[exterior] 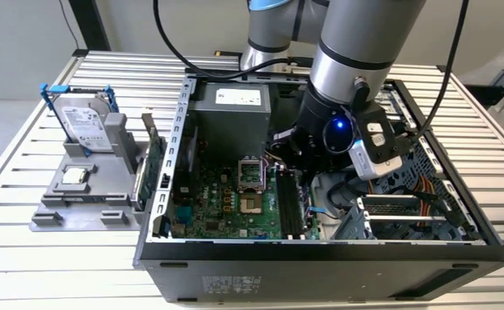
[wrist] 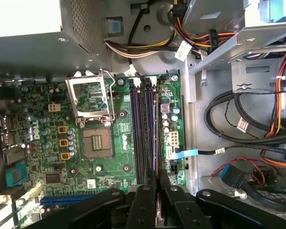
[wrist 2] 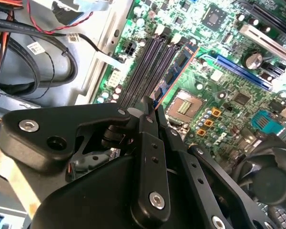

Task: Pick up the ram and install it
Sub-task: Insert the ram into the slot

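Note:
The ram [wrist 2: 178, 64] is a thin blue stick seen edge-on, and my gripper [wrist 2: 151, 102] is shut on it near its middle. It lies lengthwise along the motherboard's black slots [wrist 2: 145, 64]. In the first wrist view the ram [wrist: 155, 133] shows as a narrow line beside the slots [wrist: 139, 133], running out from the gripper [wrist: 156, 180]. Whether its lower edge touches a slot I cannot tell. In the exterior view the gripper [exterior: 297, 158] is down inside the open computer case, above the slots [exterior: 291, 206].
The CPU socket [wrist: 96, 143] sits beside the slots, with cable bundles [wrist: 243, 124] on the other side. The power supply [exterior: 231, 113] fills the case's back left corner. A green expansion card [exterior: 153, 171] and a silver hard drive [exterior: 88, 126] stand on a grey holder at the exterior view's left.

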`<action>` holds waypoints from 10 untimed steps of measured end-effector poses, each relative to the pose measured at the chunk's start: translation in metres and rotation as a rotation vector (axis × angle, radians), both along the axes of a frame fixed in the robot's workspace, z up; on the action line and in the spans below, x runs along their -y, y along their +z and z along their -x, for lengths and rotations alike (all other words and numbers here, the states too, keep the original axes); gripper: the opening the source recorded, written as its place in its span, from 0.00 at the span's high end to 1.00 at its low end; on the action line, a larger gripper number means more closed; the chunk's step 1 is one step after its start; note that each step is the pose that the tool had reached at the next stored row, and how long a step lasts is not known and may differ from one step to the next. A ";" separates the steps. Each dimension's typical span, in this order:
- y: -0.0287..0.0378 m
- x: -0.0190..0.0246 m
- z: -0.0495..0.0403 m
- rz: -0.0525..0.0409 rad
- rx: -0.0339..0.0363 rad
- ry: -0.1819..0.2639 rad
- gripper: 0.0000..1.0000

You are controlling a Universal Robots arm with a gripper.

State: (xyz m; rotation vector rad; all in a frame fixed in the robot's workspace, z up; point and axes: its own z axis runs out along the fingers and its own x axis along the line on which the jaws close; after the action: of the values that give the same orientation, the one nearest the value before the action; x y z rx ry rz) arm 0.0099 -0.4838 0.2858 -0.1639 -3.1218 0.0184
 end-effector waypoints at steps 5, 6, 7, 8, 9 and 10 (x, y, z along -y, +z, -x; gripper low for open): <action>-0.0022 -0.0017 -0.0008 -0.0002 0.0000 0.001 1.00; -0.0023 -0.0017 -0.0008 -0.0001 0.0000 0.001 1.00; -0.0023 -0.0017 -0.0008 -0.0001 0.0000 0.001 1.00; -0.0024 -0.0017 -0.0008 -0.0001 0.0000 0.001 1.00; -0.0024 -0.0017 -0.0008 0.0000 0.0000 0.001 1.00; -0.0027 -0.0018 -0.0008 -0.0002 0.0000 0.001 1.00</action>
State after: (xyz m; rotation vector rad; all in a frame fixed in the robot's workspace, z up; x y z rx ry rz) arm 0.0107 -0.4820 0.2831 -0.1626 -3.1219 0.0182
